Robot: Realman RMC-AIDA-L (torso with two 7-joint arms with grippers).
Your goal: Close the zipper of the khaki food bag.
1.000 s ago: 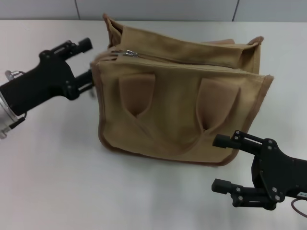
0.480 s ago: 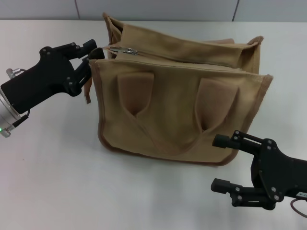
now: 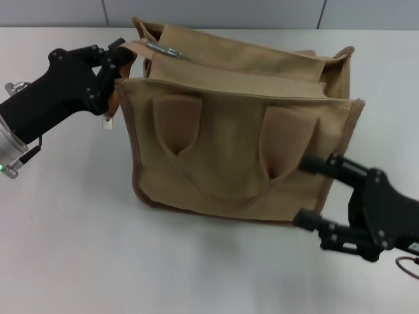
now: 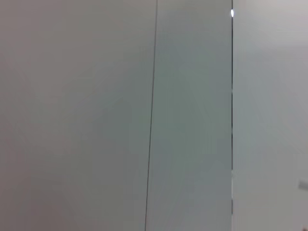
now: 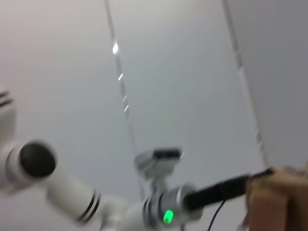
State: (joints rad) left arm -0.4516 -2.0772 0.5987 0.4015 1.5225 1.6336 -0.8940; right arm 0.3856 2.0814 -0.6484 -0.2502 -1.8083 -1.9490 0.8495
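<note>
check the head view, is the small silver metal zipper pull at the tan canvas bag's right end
No, the small silver metal zipper pull sits at the tan canvas bag's left end, beside the left gripper.

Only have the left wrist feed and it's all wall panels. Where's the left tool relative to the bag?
Observer: In the head view the left tool is at the top left corner of the khaki food bag, right against the fabric.
Operator: Where's the zipper pull?
Observer: The zipper has its silver pull near that same left end of the top, just beyond the left tool.
Operator: And the right arm?
Observer: The right tool is open at the bag's lower right front corner, with one finger across the front face and the other in front of the bottom edge.
</note>
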